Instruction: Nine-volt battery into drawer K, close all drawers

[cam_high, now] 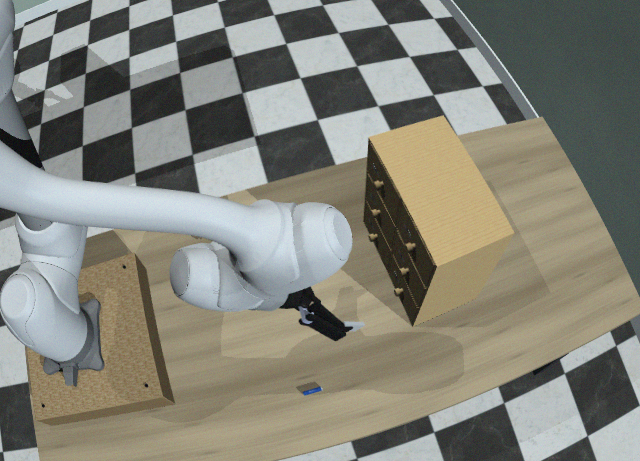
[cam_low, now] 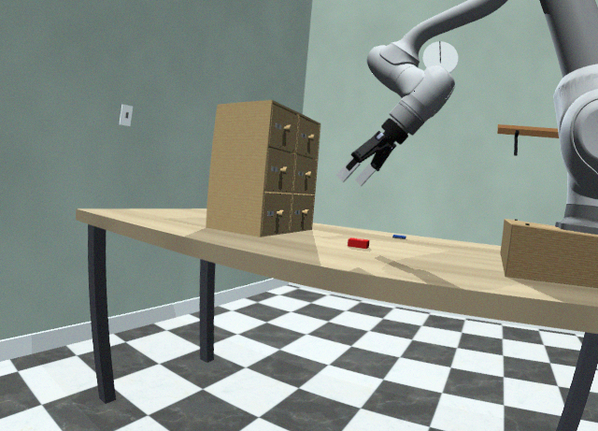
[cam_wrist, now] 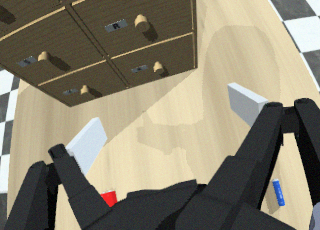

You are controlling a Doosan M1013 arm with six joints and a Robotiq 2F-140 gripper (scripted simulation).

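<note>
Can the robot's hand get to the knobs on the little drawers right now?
Probably yes. The open, empty hand hangs in the air facing the chest, and nothing stands between it and the drawer knobs.

In the exterior view the chest [cam_low: 241, 175] stands on the surface [cam_low: 434, 272] at frame centre-left, its drawers all pushed in. The tool [cam_low: 357, 174] hangs in the air right of the chest's front, above the surface. Below it, lower centre, a small block [cam_low: 358, 243] lies on the surface; a smaller flat piece [cam_low: 399, 236] lies right of and behind it. The arm's base block [cam_low: 546, 252] sits at the right edge.
</note>
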